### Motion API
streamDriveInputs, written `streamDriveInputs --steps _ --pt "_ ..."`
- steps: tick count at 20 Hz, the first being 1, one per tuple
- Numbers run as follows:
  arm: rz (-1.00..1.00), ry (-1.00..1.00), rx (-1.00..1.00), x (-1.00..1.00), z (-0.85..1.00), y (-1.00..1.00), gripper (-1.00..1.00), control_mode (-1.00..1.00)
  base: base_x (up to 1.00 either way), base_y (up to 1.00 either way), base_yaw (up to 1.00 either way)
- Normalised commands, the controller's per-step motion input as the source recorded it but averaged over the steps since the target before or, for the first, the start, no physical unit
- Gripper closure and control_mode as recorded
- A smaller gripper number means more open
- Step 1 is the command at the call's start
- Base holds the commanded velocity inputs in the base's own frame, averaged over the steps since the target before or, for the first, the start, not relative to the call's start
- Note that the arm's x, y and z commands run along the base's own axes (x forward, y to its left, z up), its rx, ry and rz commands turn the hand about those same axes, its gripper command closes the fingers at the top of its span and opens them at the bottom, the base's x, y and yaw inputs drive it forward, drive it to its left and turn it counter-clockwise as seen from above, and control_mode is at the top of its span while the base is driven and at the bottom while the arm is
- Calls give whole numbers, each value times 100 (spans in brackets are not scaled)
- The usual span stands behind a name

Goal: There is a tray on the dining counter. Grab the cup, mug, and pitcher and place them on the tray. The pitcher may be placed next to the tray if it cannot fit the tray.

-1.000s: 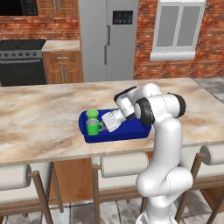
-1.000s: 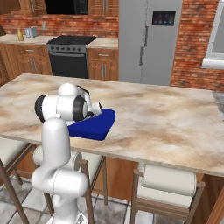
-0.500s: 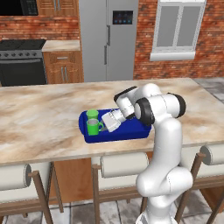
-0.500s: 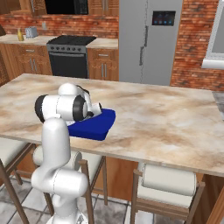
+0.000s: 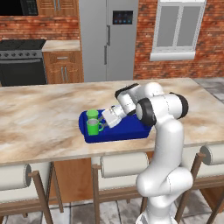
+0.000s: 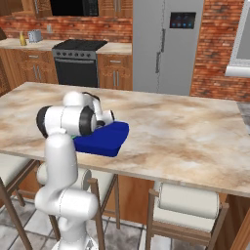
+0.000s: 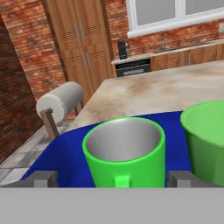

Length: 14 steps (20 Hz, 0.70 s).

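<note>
From the left base view, the gripper [image 5: 104, 119] stands spread just to the right of one bright-green mug [image 5: 93, 127], loop handle toward it, with one green handleless cup [image 5: 92, 114] beyond; both sit at the far end of the single deep-blue tray [image 5: 131, 129], on the dining counter [image 5: 39, 118] near its front edge. In the right base view the tray's [image 6: 108, 137] right half lies bare, wide counter [image 6: 185, 132] beyond it. In the hand view the mug [image 7: 124, 151] stands between the parted fingertips [image 7: 43, 178], touching neither, cup [image 7: 205, 135] right

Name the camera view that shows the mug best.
The hand view: the mug is close up, upright on the tray, between the open gripper fingertips. The left base view shows it small, handle facing the gripper. In the right base view the arm hides it.
</note>
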Motion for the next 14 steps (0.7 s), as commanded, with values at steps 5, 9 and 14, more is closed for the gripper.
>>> streamDriveInputs --steps 5,9,14 --pt "0 0 -2 -20 68 -15 -100 -100 0 0 0" --pt "-4 0 -7 -46 62 -37 -100 -100 0 0 0" --pt "-15 0 -8 -58 59 -53 -100 -100 0 0 0"
